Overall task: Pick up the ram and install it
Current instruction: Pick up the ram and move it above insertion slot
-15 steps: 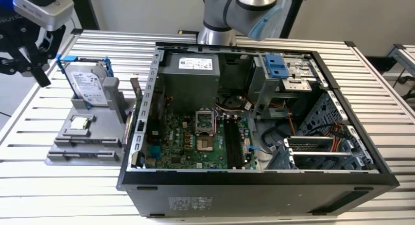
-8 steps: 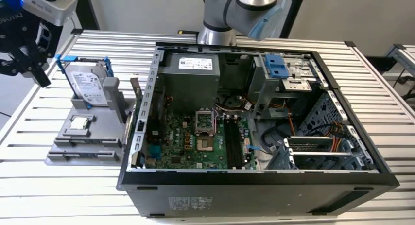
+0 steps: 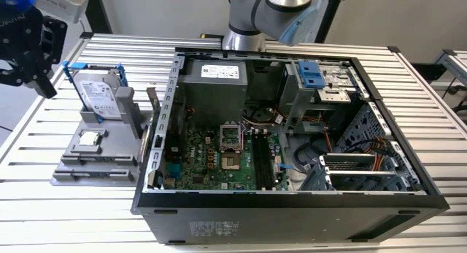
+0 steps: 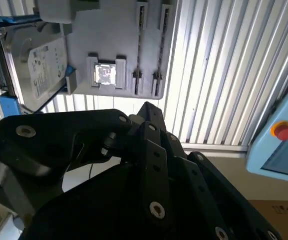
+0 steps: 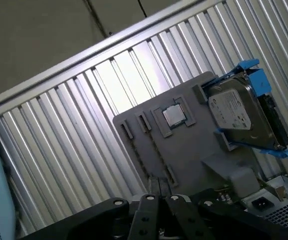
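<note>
The claw (image 3: 33,81) is shut. Reading the thin sticks in the fixture's two long slots as the ram (image 3: 151,108): toward the exterior view's lower right of claw, well apart.

In the exterior view, the picture's edge cuts off the gripper (image 3: 29,72), which is high on the exterior view's left of the gray fixture (image 3: 95,154). The fixture's holder hides the lower part of the hard drive (image 3: 98,94). A thin upright strip (image 3: 151,98) at the fixture's edge toward the computer case (image 3: 292,215) is too narrow to identify. In the first wrist view, the gripper covers the fixture's near edge.
</note>
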Action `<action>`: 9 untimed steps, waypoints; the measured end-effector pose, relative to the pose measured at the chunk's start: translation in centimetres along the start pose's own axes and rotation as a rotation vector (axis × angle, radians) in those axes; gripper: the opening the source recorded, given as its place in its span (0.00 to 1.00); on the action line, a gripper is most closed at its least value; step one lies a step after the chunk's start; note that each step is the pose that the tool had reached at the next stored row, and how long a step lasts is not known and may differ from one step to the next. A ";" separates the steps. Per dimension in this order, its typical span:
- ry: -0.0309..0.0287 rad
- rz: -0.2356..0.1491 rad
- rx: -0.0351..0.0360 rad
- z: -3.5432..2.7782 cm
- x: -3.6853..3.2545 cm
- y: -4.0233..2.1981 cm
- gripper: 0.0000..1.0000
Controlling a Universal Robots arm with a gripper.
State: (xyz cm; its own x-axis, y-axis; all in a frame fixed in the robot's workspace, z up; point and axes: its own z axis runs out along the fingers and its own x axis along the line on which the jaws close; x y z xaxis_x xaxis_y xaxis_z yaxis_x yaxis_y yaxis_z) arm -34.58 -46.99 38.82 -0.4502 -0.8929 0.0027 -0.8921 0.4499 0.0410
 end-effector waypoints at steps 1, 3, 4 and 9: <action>0.0010 -0.018 0.0001 0.00 0.00 0.00 0.00; 0.0030 -0.054 0.0005 0.00 0.00 0.00 0.00; 0.0039 -0.072 0.0006 0.00 0.00 0.00 0.00; 0.0079 -0.163 0.0011 0.00 0.00 0.00 0.00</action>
State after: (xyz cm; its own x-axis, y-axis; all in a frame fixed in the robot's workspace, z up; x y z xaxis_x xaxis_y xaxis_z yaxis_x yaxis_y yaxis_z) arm -34.58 -46.98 38.81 -0.2987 -0.9543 0.0039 -0.9535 0.2986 0.0405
